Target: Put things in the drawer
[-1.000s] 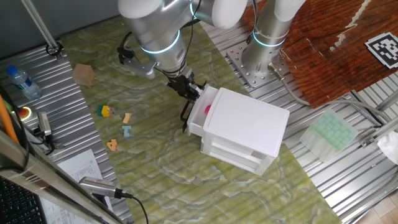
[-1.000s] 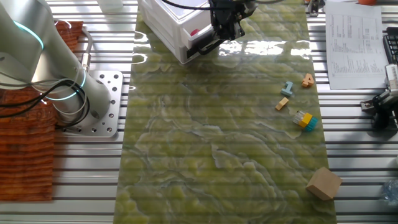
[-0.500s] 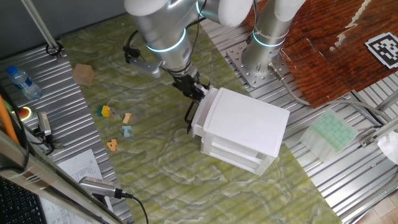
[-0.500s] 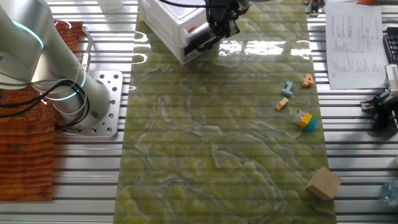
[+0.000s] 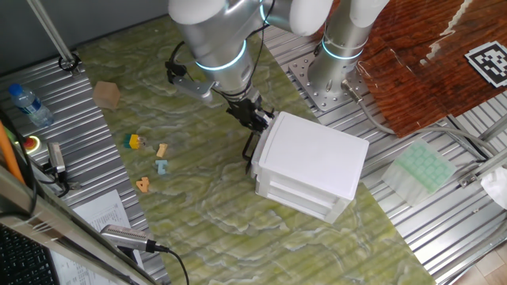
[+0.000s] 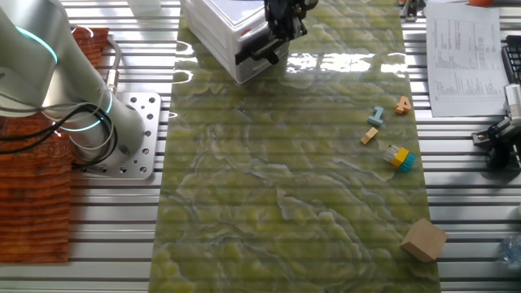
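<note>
Drawer (image 5: pixel 255 155) pushed in, or almost in, at the top of the white cabinet (image 5: pixel 313 166). Black loop handle (image 5: pixel 249 148) sticking out right under the jaws (image 5: pixel 259 120), just touching or nearly so. Pink piece still just to be seen at the drawer front, in one view.

Jaws pressed up near the drawer front; can't tell if open or closed, too small and dark.

Four little toys well away from the jaws, out on the green counter (image 5: pixel 198 206), on the far side from the cabinet: yellow one (image 5: pixel 133 142), tan one (image 5: pixel 162 150), pale blue one (image 5: pixel 162 166), orange one (image 5: pixel 142 184). All in a loose bunch, close together. Tan block (image 5: pixel 106 94) further off again.

Next, likely: push the drawer fully shut, then reach across to the bunch. Tan and pale blue lying nearest the jaws.
</note>
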Tool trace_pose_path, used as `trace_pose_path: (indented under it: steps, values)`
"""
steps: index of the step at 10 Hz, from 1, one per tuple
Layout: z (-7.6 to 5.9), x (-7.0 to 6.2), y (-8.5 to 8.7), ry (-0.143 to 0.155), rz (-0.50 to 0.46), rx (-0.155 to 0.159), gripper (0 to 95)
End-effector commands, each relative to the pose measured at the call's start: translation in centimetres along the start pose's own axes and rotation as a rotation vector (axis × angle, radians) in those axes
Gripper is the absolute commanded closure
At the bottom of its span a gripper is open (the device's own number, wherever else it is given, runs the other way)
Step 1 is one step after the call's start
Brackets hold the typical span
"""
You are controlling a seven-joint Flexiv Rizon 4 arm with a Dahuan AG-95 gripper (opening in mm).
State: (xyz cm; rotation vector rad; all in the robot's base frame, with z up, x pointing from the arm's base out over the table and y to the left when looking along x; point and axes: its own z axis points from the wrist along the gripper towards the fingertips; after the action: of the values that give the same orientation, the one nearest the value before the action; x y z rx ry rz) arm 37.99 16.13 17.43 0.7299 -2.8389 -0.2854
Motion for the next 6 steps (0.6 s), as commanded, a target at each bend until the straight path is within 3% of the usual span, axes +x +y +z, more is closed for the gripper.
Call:
trace_pose_path:
  steps: [1,6]
  values:
    - [0.2,0.1,0.3,0.001,-0.001,-0.004,95.0]
    - [0.7,0.3,1.5,0.004,0.004,-0.001,95.0]
